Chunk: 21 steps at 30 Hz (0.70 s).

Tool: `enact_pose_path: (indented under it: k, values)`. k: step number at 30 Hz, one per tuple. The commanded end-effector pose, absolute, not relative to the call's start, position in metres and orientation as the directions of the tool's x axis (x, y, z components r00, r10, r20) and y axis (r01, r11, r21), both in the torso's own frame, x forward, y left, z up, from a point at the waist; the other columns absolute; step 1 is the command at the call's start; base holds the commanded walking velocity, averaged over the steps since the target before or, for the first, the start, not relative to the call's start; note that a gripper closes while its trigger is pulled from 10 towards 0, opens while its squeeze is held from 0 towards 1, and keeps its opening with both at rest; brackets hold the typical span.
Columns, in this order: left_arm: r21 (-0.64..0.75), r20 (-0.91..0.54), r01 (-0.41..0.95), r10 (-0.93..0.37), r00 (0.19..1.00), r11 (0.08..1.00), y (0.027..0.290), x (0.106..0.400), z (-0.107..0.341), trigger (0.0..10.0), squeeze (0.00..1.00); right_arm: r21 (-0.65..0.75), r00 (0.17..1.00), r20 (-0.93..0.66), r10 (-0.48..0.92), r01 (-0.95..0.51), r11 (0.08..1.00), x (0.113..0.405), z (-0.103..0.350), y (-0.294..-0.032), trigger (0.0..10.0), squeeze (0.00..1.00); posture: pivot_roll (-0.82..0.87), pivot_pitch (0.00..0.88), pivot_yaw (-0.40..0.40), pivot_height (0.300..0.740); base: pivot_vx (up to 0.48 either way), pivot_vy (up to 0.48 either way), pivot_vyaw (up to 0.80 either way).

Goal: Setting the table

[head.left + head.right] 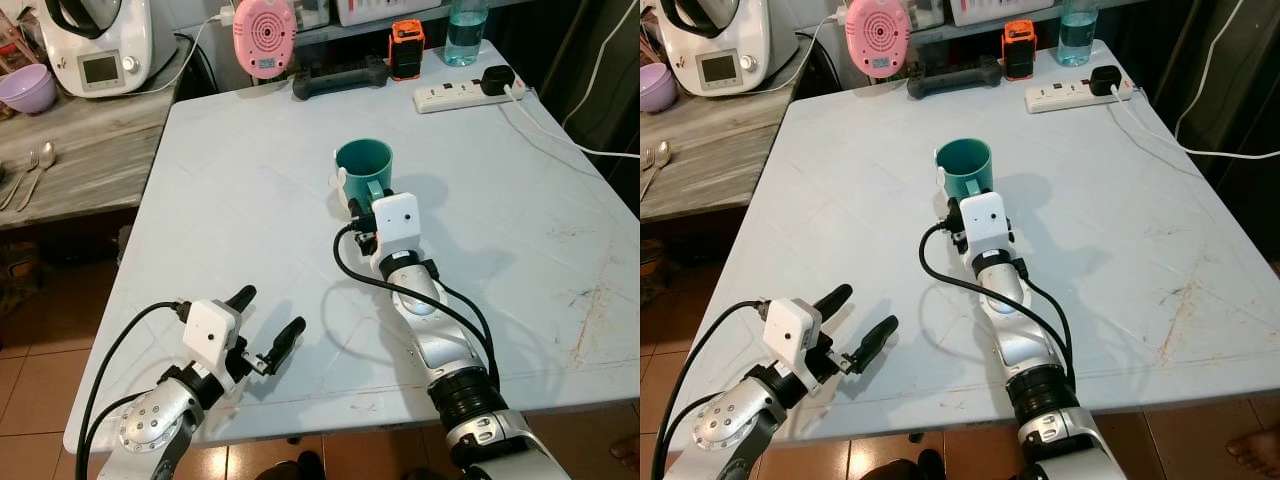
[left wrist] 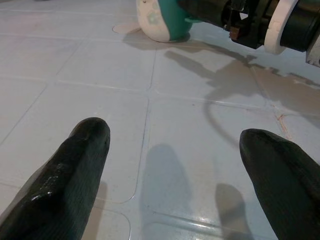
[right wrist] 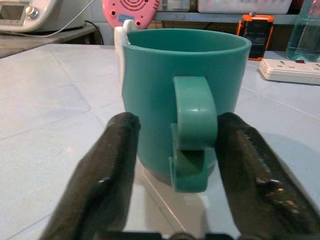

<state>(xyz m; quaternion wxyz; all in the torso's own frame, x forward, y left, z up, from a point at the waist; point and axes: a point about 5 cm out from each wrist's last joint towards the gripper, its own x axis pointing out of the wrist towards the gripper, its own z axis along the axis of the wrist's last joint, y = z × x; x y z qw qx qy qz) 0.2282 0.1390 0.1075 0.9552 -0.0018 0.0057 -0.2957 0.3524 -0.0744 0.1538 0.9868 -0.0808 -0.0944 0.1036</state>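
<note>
We see a teal mug (image 1: 364,165) standing upright near the middle of the pale table (image 1: 240,200). Our right gripper (image 3: 175,150) reaches to it, fingers spread either side of its handle. Our left gripper (image 1: 268,328) hovers open near the table's front edge.

You can partly see the right gripper (image 1: 358,207) fingertips from the head views; the wrist housing hides the rest. Behind the mug, the water bottle (image 1: 466,30) and the pink device (image 1: 264,35) are cropped at the picture's top edge. The mug's white attachment (image 3: 121,37) is unidentifiable.
</note>
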Motion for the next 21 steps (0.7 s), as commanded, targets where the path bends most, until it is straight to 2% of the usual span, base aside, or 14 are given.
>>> enact_pose_path:
  k: [1, 21]
  values:
    - [0.0, -0.028, 0.547, -0.547, 0.837, 0.837, 0.1456, 0.227, 0.103, 10.0, 0.0, -0.173, 0.954, 0.176, 0.242, -0.212, 0.962, 0.3523, 0.1552, -0.0668, 0.0, 0.0, -0.08, 0.167, 0.171, 0.74, 0.0, 0.0, 0.0]
    - [0.005, -0.014, 0.55, -0.55, 0.835, 0.835, 0.1425, 0.2259, 0.1093, 10.0, 0.0, -0.176, 0.947, 0.217, 0.238, -0.201, 0.964, 0.3523, 0.1622, -0.0652, 0.0, 0.0, -0.07, 0.171, 0.174, 0.74, 0.0, 0.0, 0.0]
